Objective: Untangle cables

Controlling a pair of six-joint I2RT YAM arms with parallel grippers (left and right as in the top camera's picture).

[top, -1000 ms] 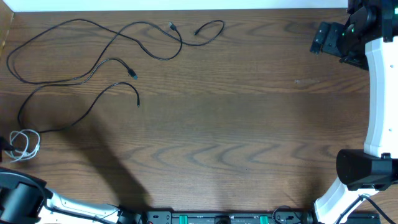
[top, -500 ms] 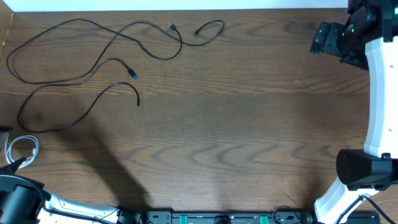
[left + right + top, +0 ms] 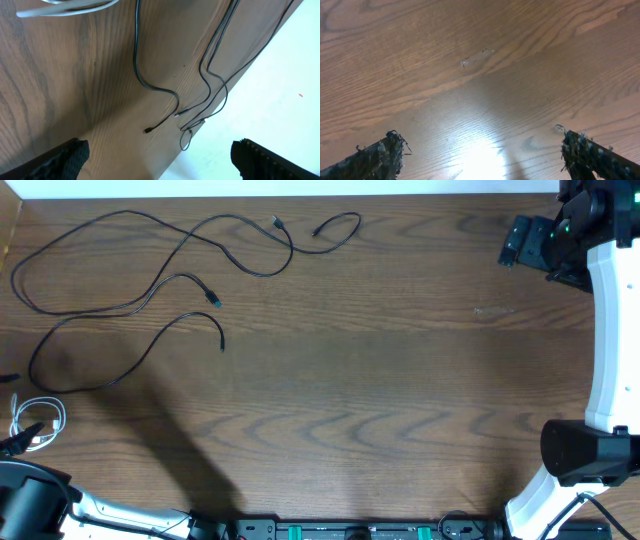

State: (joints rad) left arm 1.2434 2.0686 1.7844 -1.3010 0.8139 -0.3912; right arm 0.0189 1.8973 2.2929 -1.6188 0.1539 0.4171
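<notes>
Long black cables [image 3: 255, 274] lie in loose crossing loops on the table's far left; one ends in a plug [image 3: 222, 342]. The short white cable [image 3: 36, 420] is bunched at the left edge. In the left wrist view my left gripper [image 3: 160, 162] is open and holds nothing; the white cable [image 3: 70, 6] lies at the top edge and the black cables [image 3: 136, 65] run ahead toward the table edge. In the overhead view it is almost out of frame at the lower left. My right gripper [image 3: 535, 245] stands open at the far right, over bare wood [image 3: 482, 160].
The wooden table [image 3: 400, 380] ends close to the cables on the left and at the back. My left arm [image 3: 30, 500] fills the front left corner. The white right arm [image 3: 605, 330] runs along the right edge.
The left gripper has moved toward the back of the table. The white cable has shifted slightly toward the front and now lies free. The right arm has not moved.
</notes>
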